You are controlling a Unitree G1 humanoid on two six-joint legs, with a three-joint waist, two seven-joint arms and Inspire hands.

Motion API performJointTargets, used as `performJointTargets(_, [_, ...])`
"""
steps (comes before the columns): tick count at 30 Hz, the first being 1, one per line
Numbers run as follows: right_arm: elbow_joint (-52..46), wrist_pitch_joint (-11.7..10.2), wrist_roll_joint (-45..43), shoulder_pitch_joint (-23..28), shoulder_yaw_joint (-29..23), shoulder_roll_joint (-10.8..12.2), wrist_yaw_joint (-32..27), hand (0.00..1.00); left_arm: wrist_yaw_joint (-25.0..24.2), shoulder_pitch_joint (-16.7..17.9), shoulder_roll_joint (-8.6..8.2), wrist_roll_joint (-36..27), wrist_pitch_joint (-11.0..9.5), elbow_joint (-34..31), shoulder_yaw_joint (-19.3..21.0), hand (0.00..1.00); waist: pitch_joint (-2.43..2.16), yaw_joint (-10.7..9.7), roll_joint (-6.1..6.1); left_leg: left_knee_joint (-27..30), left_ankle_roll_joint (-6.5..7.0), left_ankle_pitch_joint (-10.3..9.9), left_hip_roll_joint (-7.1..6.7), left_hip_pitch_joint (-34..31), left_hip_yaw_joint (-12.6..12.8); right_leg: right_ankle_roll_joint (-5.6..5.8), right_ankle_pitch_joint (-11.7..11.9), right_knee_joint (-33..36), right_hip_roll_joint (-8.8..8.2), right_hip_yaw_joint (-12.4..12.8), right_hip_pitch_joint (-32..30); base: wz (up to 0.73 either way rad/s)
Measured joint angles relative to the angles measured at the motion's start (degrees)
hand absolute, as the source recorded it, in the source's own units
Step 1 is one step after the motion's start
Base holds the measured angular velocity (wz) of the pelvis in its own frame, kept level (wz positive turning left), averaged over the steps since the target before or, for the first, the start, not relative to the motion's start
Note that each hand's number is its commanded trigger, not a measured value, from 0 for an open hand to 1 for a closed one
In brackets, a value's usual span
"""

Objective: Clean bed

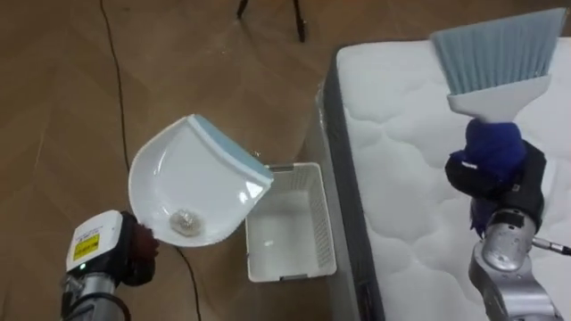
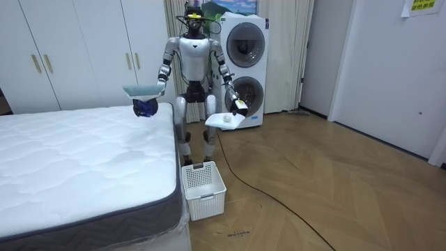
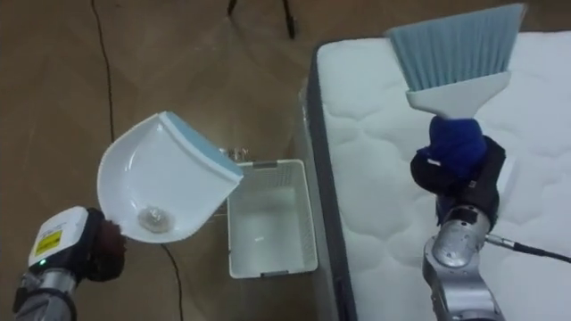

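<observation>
Left hand [image 1: 136, 256] clasping dustpan [image 1: 192, 178], raised near basket [image 1: 290, 227]; right hand [image 1: 492, 156] gripping brush [image 1: 495, 58] over mattress [image 1: 401, 178]; wrist label [image 1: 86, 245] unreadable.

Seen from the robot's head, the basket [image 1: 294, 242] stands on the floor [image 1: 53, 107] at 12 o'clock, just beside the bed [image 1: 410, 169], which spreads from 1 to 3 o'clock, while the dustpan [image 1: 192, 174] at 10 o'clock carries a small wad [image 1: 186, 220] and the brush [image 1: 495, 58] hangs over the bed at 2 o'clock.
</observation>
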Motion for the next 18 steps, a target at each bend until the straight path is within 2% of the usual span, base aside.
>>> performJointTargets(1, [0.1,0.0,-0.3,-0.4,0.0,0.0,0.0,0.00,-0.3,-0.7,0.02,0.0,0.0,0.4,-0.1,1.00,0.18,-0.2,0.32,0.4,-0.04,0.0,0.05,-0.7,0.0,-0.12,-0.2,0.5,-0.04,-0.1,-0.6,0.16])
performJointTargets(2, [0.4,-0.4,-0.5,-1.2,0.0,-0.2,0.0,0.00,-0.9,-2.5,-0.01,0.1,0.2,1.2,-0.5,1.00,0.56,-0.3,0.93,1.0,-0.05,0.0,0.12,-2.1,0.1,-0.36,-0.6,2.0,-0.33,-0.2,-2.3,0.06])
performJointTargets(3, [1.4,-0.8,-0.6,-1.9,0.3,-0.2,0.1,0.00,-0.9,-4.4,-0.01,0.4,0.4,2.3,-1.1,1.00,0.72,-0.4,1.46,1.6,-0.04,0.0,0.11,-3.3,0.2,-0.47,-0.8,3.4,-0.69,0.0,-3.9,0.00])
performJointTargets(5, [2.2,-0.8,-0.7,-1.9,0.5,-0.2,0.1,0.00,-0.9,-7.5,0.06,0.5,0.3,4.6,-1.9,1.00,0.72,-0.6,1.85,2.3,0.15,-0.1,-0.18,-4.8,0.9,-0.57,-1.8,6.3,-1.65,0.3,-6.5,0.00])
performJointTargets(9, [4.9,-0.9,-0.7,-2.3,2.0,-0.2,0.1,0.00,-0.9,-12.0,1.37,0.6,0.9,7.8,-3.1,1.00,0.78,-2.7,2.52,3.8,0.86,-0.2,-0.71,-7.9,1.8,-0.56,-2.5,10.4,-3.05,1.2,-10.8,-0.02])
performJointTargets(11, [6.1,-0.9,-0.8,-2.3,2.4,-0.2,0.1,0.00,-1.0,-13.6,2.01,1.4,1.3,8.5,-3.9,1.00,0.77,-3.5,2.53,4.2,1.19,0.0,-1.26,-8.8,1.8,-0.43,-2.7,11.9,-3.65,1.7,-12.2,0.00])
performJointTargets(14, [6.5,-0.9,-0.9,-2.1,2.6,-0.1,0.1,0.00,-1.5,-14.8,2.97,2.2,2.2,8.7,-5.5,1.00,0.76,-4.7,2.57,5.1,1.57,0.2,-1.29,-10.7,2.7,-0.35,-2.8,13.2,-3.93,2.7,-14.8,-0.08])
performJointTargets(18, [6.6,0.2,-1.0,-2.1,3.3,0.3,-0.4,0.00,-4.9,-16.3,3.79,3.2,4.2,8.7,-9.2,1.00,0.76,-5.9,2.64,7.0,1.81,0.1,-1.10,-13.5,3.0,-0.42,-2.8,15.3,-4.01,3.6,-17.8,-0.02])
